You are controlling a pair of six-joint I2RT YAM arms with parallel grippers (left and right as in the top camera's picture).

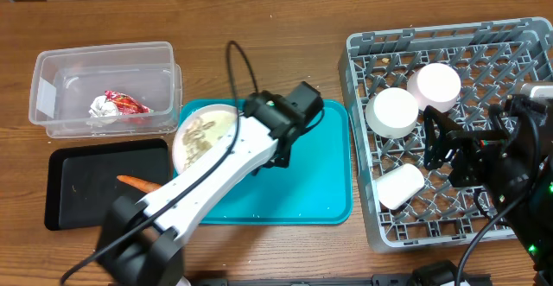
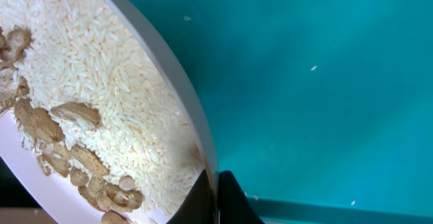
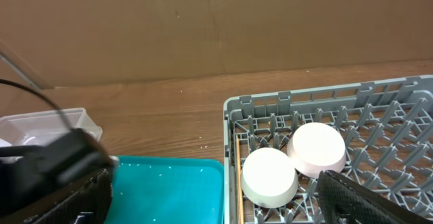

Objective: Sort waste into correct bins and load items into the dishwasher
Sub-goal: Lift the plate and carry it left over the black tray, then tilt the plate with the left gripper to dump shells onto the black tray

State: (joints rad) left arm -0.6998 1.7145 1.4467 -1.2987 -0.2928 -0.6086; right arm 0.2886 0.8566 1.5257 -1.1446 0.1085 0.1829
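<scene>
My left gripper (image 1: 259,155) (image 2: 218,195) is shut on the rim of the round pale plate (image 1: 204,135) (image 2: 101,95), which is tilted over the teal tray and holds rice and beige food scraps (image 2: 67,149). The clear tub (image 1: 104,87) holds a crumpled white tissue (image 1: 104,109) and a red wrapper (image 1: 128,104). The black tray (image 1: 78,182) holds an orange carrot piece (image 1: 138,182). The grey dish rack (image 1: 449,130) (image 3: 325,116) holds a white bowl (image 1: 393,111) (image 3: 269,176), a pink bowl (image 1: 435,85) (image 3: 316,148) and another white dish (image 1: 400,186). My right gripper (image 1: 445,152) (image 3: 210,197) is open over the rack.
The teal serving tray (image 1: 302,182) (image 2: 325,82) (image 3: 169,183) lies between the bins and the rack, with loose rice grains on it. A thin light chopstick (image 3: 237,176) lies along the rack's left edge. A brown wall stands behind the wooden table.
</scene>
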